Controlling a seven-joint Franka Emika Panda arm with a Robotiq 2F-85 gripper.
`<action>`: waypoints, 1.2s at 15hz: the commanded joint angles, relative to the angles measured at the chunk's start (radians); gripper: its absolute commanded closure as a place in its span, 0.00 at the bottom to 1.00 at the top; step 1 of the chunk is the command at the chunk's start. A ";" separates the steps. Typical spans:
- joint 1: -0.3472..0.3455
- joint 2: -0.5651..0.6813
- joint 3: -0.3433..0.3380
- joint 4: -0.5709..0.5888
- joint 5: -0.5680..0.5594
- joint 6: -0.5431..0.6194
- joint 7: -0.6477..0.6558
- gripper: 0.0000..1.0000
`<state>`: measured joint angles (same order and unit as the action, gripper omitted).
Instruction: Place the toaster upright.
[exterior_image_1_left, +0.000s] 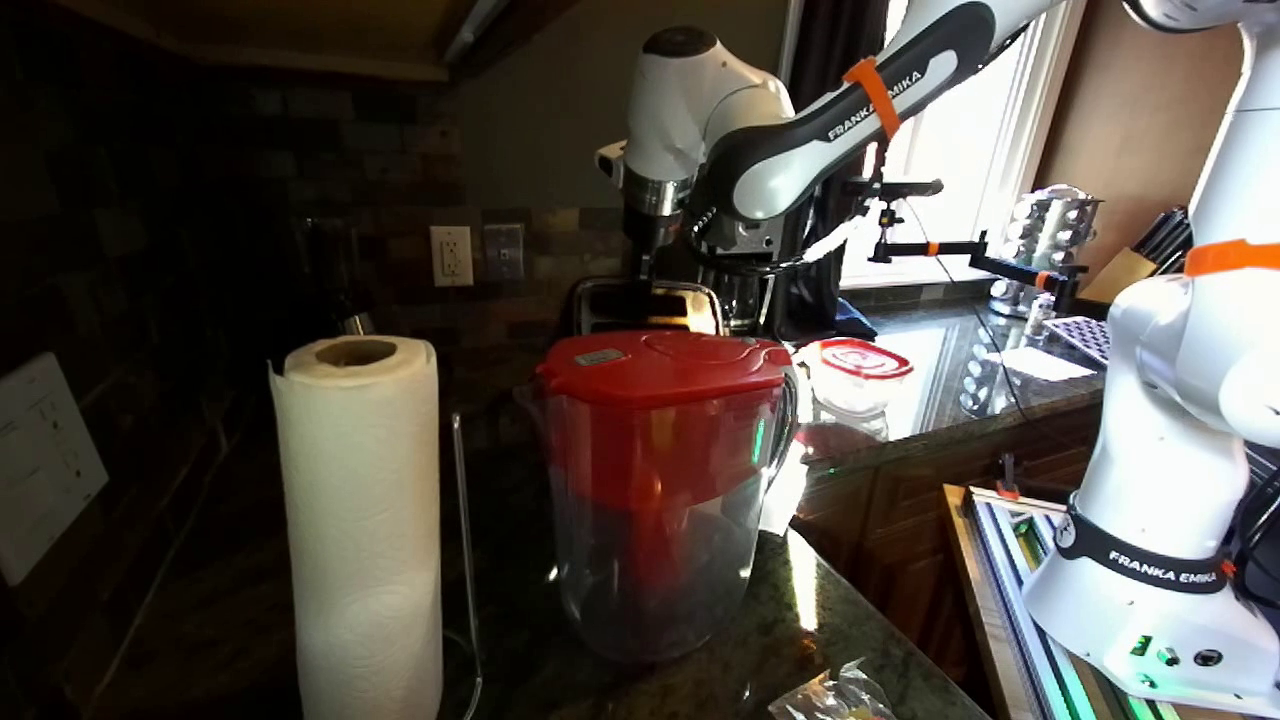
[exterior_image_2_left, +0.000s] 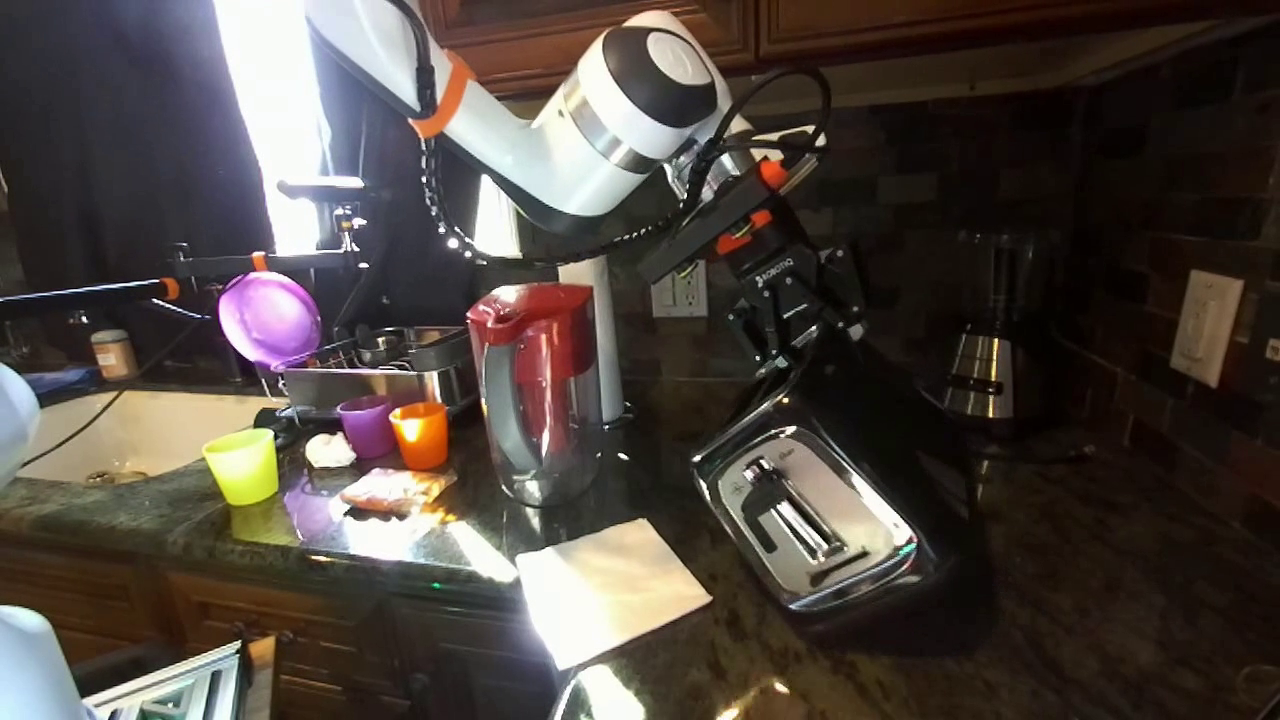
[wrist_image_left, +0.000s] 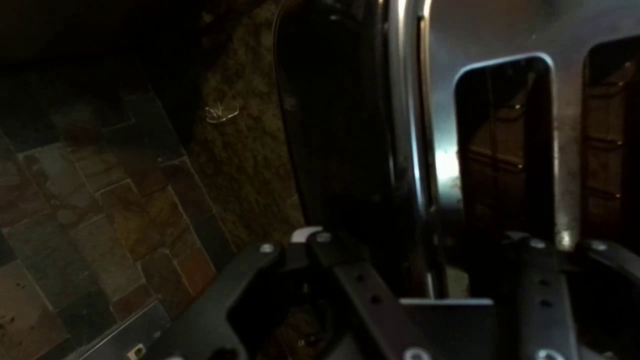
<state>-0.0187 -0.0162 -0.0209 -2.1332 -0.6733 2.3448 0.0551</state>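
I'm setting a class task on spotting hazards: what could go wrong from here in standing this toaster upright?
The tilted toaster could drop: whether the gripper at its upper edge holds firmly is hidden. A finger at the bread slot might snag. A sideways swing might knock the red-lidded pitcher.

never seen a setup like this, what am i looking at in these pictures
The white machine is a robot arm; its black pincer seems to be gripping the tilted toaster by its edge. Two pictures look in from outside the robot. The dark close-up is the wrist view, which rides on the arm and shows the toaster's slots. On the countertop stand a red-lidded pitcher, a paper towel roll, a yellow cup, a purple cup and an orange cup; a pale sheet lies there.
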 joint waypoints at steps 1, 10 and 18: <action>-0.006 0.009 -0.004 0.002 0.152 -0.027 -0.022 0.72; -0.035 -0.007 -0.029 -0.038 0.306 0.006 -0.011 0.72; -0.051 -0.026 -0.045 -0.076 0.316 0.037 0.047 0.72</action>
<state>-0.0664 -0.0120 -0.0621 -2.1531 -0.3872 2.3518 0.0660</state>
